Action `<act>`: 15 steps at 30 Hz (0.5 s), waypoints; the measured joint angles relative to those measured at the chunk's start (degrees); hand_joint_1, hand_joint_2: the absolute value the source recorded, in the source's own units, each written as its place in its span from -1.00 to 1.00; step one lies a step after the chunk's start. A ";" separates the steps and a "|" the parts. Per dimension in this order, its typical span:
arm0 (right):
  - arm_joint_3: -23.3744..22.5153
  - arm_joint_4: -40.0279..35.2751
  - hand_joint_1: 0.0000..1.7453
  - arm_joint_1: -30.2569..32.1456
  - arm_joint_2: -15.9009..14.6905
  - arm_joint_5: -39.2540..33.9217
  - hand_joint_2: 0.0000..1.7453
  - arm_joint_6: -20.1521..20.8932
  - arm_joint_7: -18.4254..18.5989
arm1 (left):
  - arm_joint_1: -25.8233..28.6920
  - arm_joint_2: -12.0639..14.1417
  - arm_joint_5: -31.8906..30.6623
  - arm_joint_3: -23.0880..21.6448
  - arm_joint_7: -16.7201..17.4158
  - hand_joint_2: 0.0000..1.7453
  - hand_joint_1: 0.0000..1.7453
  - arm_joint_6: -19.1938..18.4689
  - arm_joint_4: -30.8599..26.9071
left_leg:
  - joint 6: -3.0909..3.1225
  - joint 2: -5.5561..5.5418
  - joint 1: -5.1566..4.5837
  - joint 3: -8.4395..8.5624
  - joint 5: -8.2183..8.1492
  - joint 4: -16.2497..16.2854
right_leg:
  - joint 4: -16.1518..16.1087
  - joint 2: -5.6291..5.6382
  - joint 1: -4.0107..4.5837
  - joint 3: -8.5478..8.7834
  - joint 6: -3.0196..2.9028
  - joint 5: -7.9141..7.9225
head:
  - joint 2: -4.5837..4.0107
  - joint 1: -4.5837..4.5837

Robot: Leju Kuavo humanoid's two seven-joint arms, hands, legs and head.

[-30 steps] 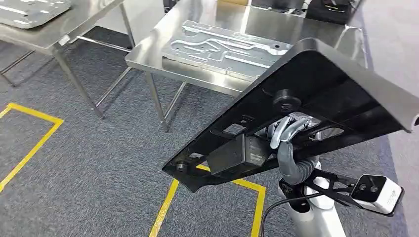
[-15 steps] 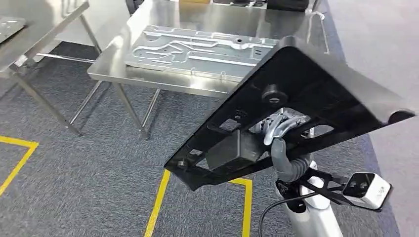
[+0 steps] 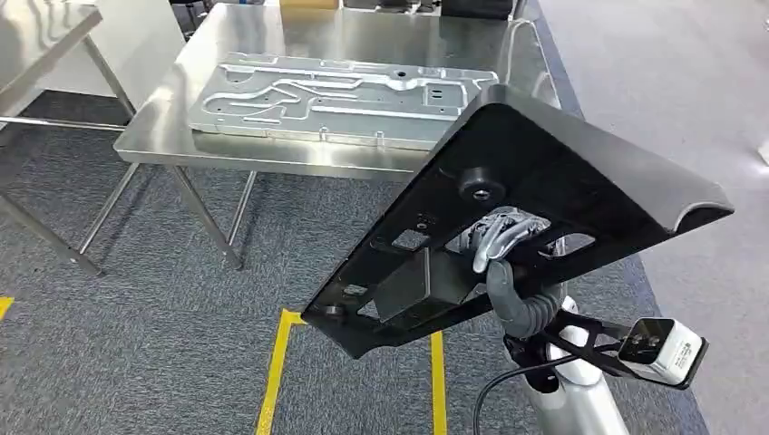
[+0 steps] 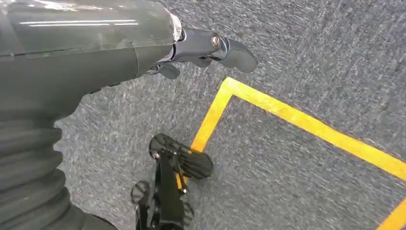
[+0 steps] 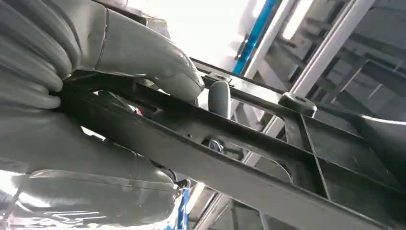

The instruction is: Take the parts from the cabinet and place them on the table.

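Note:
A large black panel part with ribs, cut-outs and a round knob is held up, tilted, in front of me. My right hand grips it from below through one of its openings; in the right wrist view the thumb and fingers clamp a black rib of the panel. Beyond the panel stands a steel table with a flat silver stamped plate lying on it. My left hand hangs over the carpet, holding nothing, its fingers loosely apart.
A second steel table stands at the far left. The near table's legs reach down to grey carpet marked with yellow tape lines. Smooth grey floor runs along the right of the table.
The whole picture has shifted, so the camera has moved: the table with the silver plate now sits further left and more squarely ahead. The black panel stays in my right hand.

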 joint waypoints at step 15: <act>0.00 0.07 1.00 -0.06 0.02 0.55 1.00 1.05 -0.02 | -0.20 -0.37 0.00 0.02 -0.11 1.00 -1.00 -0.07 0.00 | -3.34 0.64 -0.05 -9.37 -7.99 19.23 | -19.29 -0.15 0.49 12.07 -3.77 5.98 | 0.00 -0.02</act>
